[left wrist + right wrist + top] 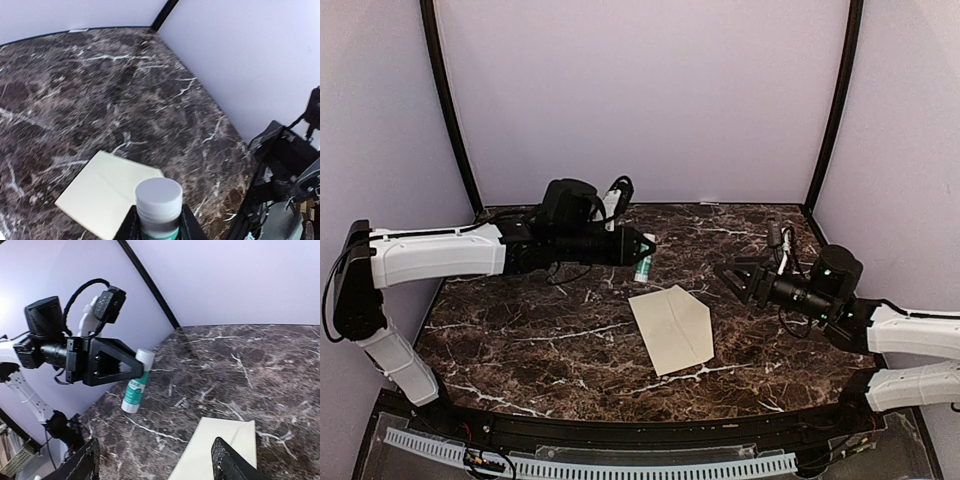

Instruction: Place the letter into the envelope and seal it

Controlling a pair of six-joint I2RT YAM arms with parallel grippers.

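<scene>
The envelope (670, 328) lies flat mid-counter (520, 340), between my arms. My right pincer (730, 280) is spread, holding nothing, to its right. My left pincer (648, 248) pinches a glue stick (645, 262), cap up, beyond the envelope's far edge.

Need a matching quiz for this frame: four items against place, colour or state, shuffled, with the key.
Items:
1. glue stick
2. envelope
3. left gripper
4. right gripper

Descriptions:
A. open, holding nothing
B. lying flat on the marble table
C. white cap, green label
D. shut on the glue stick

Pairs: 1-C, 2-B, 3-D, 4-A
</scene>
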